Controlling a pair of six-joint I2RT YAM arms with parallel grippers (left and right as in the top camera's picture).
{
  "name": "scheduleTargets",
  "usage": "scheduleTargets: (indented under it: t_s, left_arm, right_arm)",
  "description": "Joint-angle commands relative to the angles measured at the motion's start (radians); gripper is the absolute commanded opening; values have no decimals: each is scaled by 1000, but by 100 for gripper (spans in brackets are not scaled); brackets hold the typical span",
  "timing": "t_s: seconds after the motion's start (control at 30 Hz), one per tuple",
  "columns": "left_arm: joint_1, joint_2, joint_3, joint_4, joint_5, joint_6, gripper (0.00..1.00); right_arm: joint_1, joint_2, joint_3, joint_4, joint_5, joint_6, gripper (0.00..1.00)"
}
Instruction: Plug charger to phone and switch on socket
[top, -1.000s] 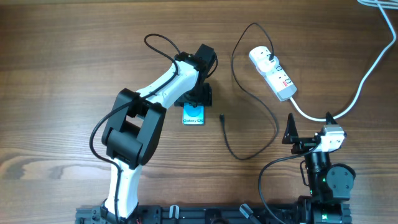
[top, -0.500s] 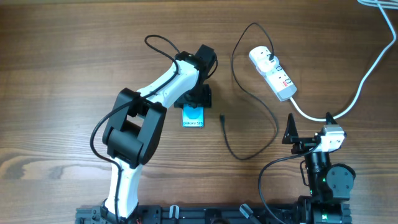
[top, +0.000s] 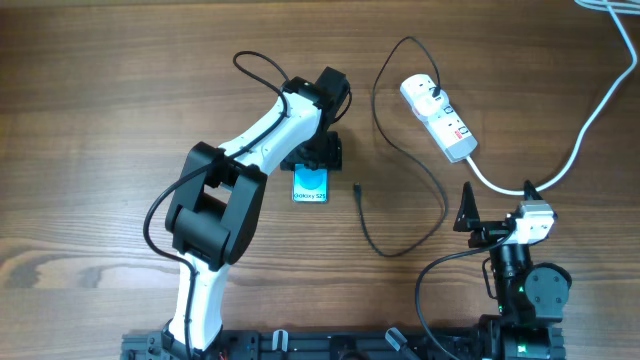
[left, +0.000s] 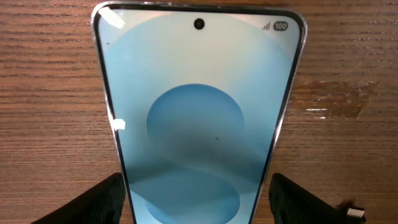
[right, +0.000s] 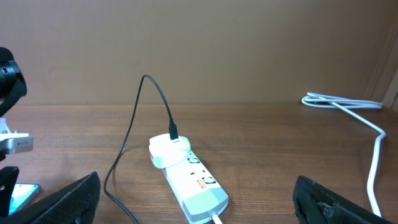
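Note:
The phone (top: 311, 187) lies flat with its cyan screen up; it fills the left wrist view (left: 199, 112). My left gripper (top: 313, 163) is open and straddles one end of it, a finger close to each long edge (left: 198, 202). The charger, a thin black cable (top: 440, 195), runs from a plug in the socket (top: 440, 118) and loops to its connector tip (top: 357, 189), on the table just right of the phone. The tip shows in the left wrist view (left: 353, 213). My right gripper (top: 498, 203) is open and empty, below the socket (right: 186, 180).
The socket's thick white cord (top: 590, 120) runs off to the back right and shows coiled in the right wrist view (right: 348, 102). The left arm's body (top: 215, 215) covers the left middle of the wooden table (top: 90, 120).
My left wrist has shifted very slightly over the phone. The phone, cable, socket and right arm have not visibly moved.

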Motion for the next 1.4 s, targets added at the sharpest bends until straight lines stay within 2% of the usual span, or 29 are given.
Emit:
scheduleTargets:
  t_s: [0.0,0.07,0.1,0.2,0.47,0.7,0.8,0.93,1.07,1.17,1.37]
  left_arm:
    - [-11,-28,-18,23,8,-18,75]
    - [-12,-28,-45,48,8,-18,78]
    - [-12,-28,-68,75,-4,-18,90]
    - [-11,-28,-72,85,-78,-18,100]
    - [-12,-28,-72,104,-86,-17,100]
    - [-11,-107,-71,104,-44,-13,100]
    - [-8,-139,-71,104,-45,36,100]
    - [-2,-140,-75,100,-54,41,100]
    - [10,-139,-109,102,-122,89,100]
    - [50,-139,-197,160,-31,89,100]
    - [54,-139,-239,223,18,116,100]
  right_arm:
    - [2,-2,-1,3,13,12,100]
    - [2,-2,-1,3,13,13,100]
    - [2,-2,-1,3,13,12,100]
    - [2,-2,-1,3,13,12,100]
    - [2,-2,-1,3,13,12,100]
    - [2,-2,-1,3,13,13,100]
    - [2,-2,-1,3,13,12,100]
    - [2,-2,-1,3,13,12,100]
    - [2,-2,-1,3,13,12,100]
    - [2,-2,-1,3,13,12,100]
    - [2,-2,-1,3,13,12,100]
